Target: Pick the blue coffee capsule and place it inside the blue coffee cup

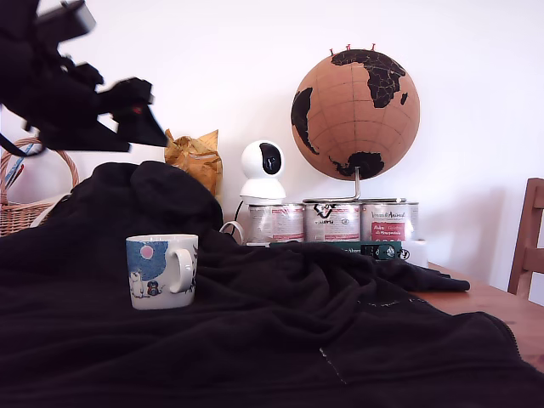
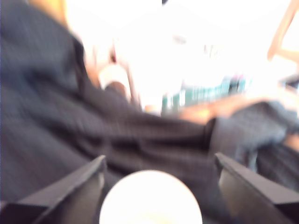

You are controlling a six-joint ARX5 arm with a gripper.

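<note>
The blue coffee cup (image 1: pixel 161 270), a short white mug with a blue picture and a pink circle, stands upright on the black cloth at the exterior view's left. My gripper (image 1: pixel 140 115) hangs high above it, towards the upper left, dark and motion-blurred. In the wrist view the gripper (image 2: pixel 160 157) is open, its fingers (image 2: pixel 74 186) spread wide with nothing clamped between them. A blurred white round shape (image 2: pixel 150 198) sits low between them and looks like the cup's mouth. The blue coffee capsule is out of view in both frames.
A rumpled black cloth (image 1: pixel 280 340) covers the table. Behind stand three silver tins (image 1: pixel 336 223), a cork globe (image 1: pixel 355 102), a white camera (image 1: pixel 263 170), a crumpled brown paper bag and a wicker basket (image 1: pixel 21 208). A wooden chair (image 1: pixel 527 242) is at the right edge.
</note>
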